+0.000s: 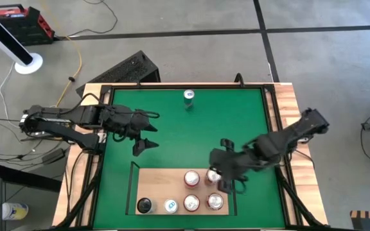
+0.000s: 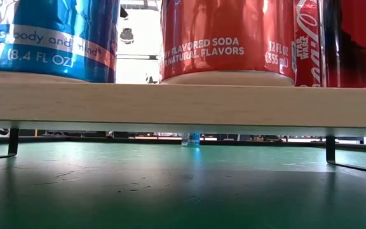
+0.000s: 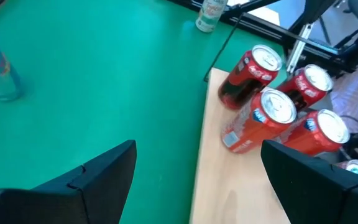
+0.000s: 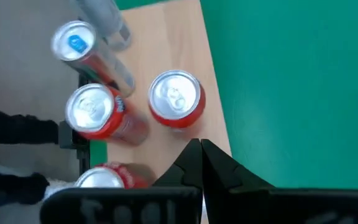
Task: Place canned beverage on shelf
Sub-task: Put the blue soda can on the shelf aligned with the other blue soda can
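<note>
Here the move turns on the lone can point(image 1: 188, 97) standing upright at the far edge of the mat point(image 1: 191, 135), well apart from the shelf point(image 1: 166, 179) at the near edge. Its long axis is vertical, so a level, sideways grasp suits it. The left gripper point(image 1: 144, 136) hovers over the mat's left part with its fingers spread wide and nothing between them; the can lies ahead of it and toward the far rail. The right gripper point(image 1: 226, 183) hangs over the shelf's right end beside the red cans point(image 1: 192, 178), its fingers pressed together and holding nothing. Judging by this, the left arm is nearer the can and ready to take it. The shelf already carries several cans, with bare board on its left half.
</note>
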Controlling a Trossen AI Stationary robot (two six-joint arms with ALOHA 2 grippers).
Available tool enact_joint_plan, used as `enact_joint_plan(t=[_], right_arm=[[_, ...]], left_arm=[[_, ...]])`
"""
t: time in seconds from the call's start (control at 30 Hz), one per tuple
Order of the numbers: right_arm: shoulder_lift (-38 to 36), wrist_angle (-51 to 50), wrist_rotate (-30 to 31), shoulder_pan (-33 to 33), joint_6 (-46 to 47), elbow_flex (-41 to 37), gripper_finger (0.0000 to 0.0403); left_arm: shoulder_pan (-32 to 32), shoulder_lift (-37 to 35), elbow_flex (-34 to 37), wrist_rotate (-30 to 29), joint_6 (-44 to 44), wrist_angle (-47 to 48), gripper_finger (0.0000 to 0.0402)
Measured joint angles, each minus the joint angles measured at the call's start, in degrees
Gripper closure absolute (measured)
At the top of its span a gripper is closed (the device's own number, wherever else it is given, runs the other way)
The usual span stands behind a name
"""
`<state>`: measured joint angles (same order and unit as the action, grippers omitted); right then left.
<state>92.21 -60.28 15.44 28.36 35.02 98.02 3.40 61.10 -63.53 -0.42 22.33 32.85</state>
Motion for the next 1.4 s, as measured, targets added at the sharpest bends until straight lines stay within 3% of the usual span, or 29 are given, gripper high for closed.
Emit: enact_joint_plan(t=[0.27,0.4,0.57,0.7,0.9,1.0,1.17,1.4], right_arm=[[-9.1,7.5,9.0,4.8,5.0,-10.9,0.0382],[-12.2,15.1,10.2,5.0,7.5,-17.1,0.0382],[-11.7,21.7,10.2,4.9,8.5,-20.7,0.0382],[-9.4,24.2,10.1,4.6,8.6,-20.7,0.0382],[-8.5,28.0,10.1,4.9,10.6,-20.6,0.0382],[-8.6,27.8,10.1,5.3,13.1,-20.6,0.0382],[-8.6,27.8,10.2,6.7,16.3,-20.6,0.0382],[-8.5,27.6,10.3,8.6,19.1,-20.6,0.0382]], left_arm=[[2.8,0.0,0.0,-1.3,2.0,-3.2,0.0072],[3.1,0.0,0.0,-3.2,2.3,-4.3,0.0072],[2.6,0.0,0.0,-8.3,1.0,-4.7,0.0072],[-1.9,2.0,0.0,-11.2,-4.3,-8.9,0.0072],[-16.1,11.6,-2.8,0.3,-14.7,-15.1,0.0072],[-22.0,18.4,-5.4,3.0,-20.8,-17.3,0.0072],[-27.4,28.4,-8.2,2.0,-27.1,-25.7,0.0072],[-28.4,37.2,-11.9,-7.5,-26.4,-27.7,0.0072]])
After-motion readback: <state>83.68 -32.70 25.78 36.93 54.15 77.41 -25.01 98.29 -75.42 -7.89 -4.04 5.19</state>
